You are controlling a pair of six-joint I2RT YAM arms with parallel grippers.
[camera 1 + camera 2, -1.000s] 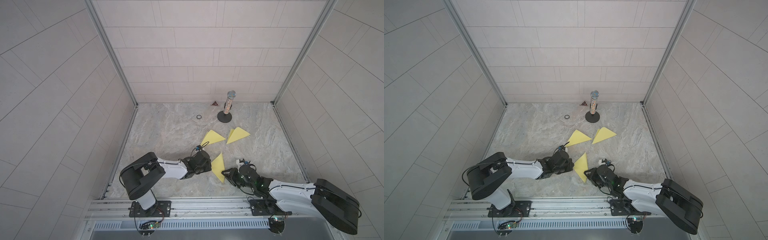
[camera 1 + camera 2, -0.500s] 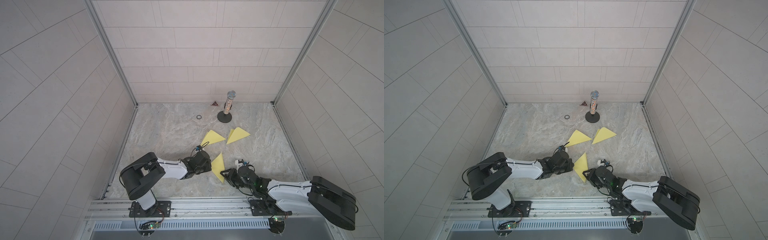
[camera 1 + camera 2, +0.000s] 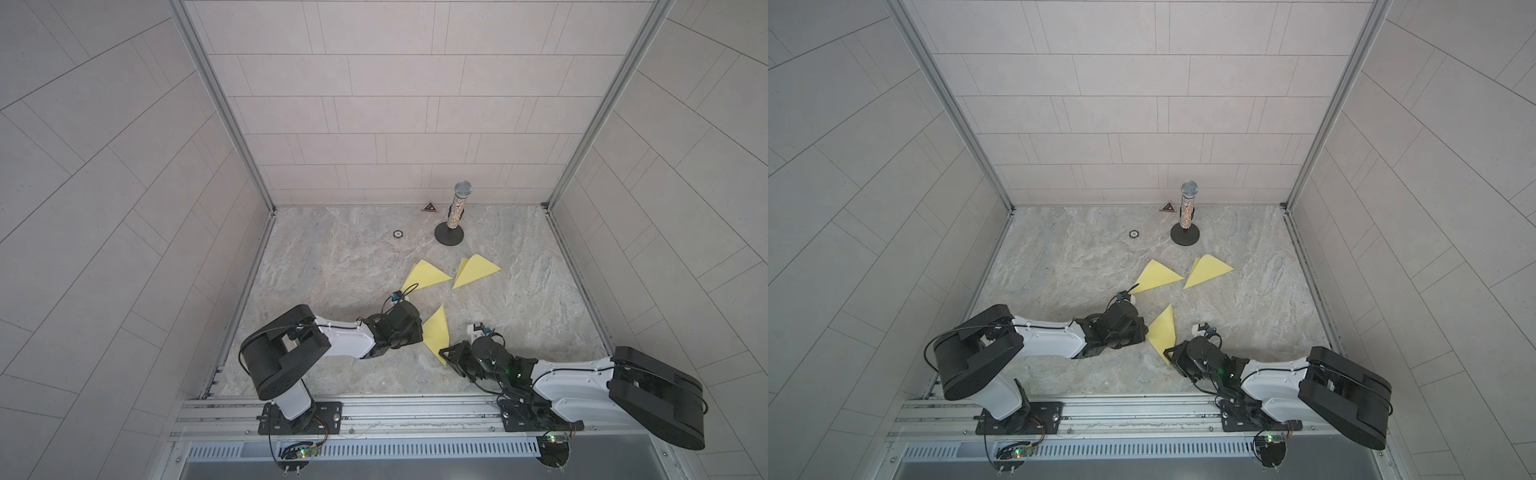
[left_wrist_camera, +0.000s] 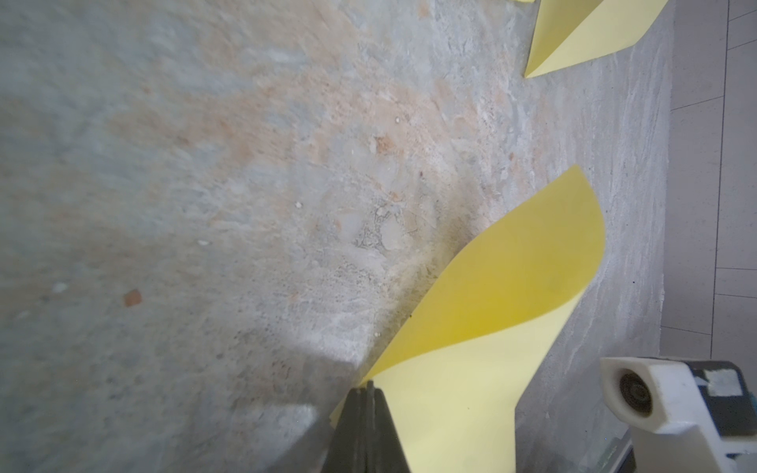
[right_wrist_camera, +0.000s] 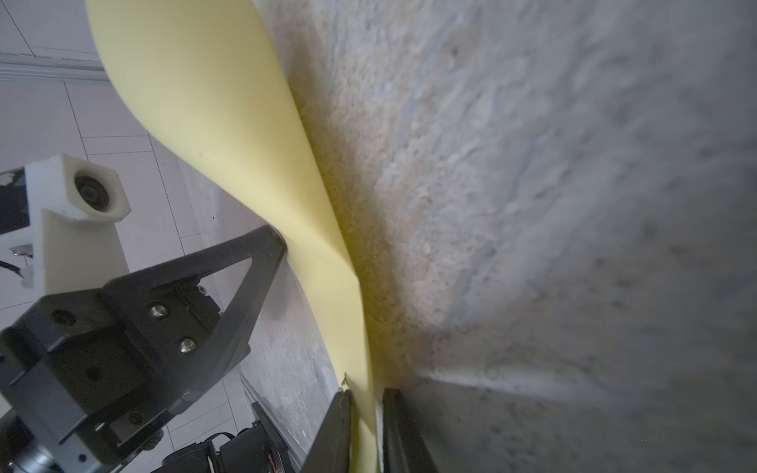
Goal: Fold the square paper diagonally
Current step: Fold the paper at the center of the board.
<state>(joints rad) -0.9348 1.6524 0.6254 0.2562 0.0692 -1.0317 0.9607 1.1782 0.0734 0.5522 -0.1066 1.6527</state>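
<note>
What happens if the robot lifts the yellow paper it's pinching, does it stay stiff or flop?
Probably flops: the yellow paper curls over where the left end effector pinches its corner. Likely very light, since that small pinch holds a flap up. A push would probably slide or crumple it; it looks thin.

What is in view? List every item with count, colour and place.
paper sheet: one, yellow, curled, front of table
folded triangles: two, yellow, flat mid-table, behind the sheet
microphone on stand: one, silver with black base, near back wall
triangular marker: one, dark red, against back wall
small ring: one, dark, back of table
table: one, marbled grey, under everything
left pincer: one, black, shut on sheet's edge
right pincer: one, black, jaws close either side of sheet's corner
</note>
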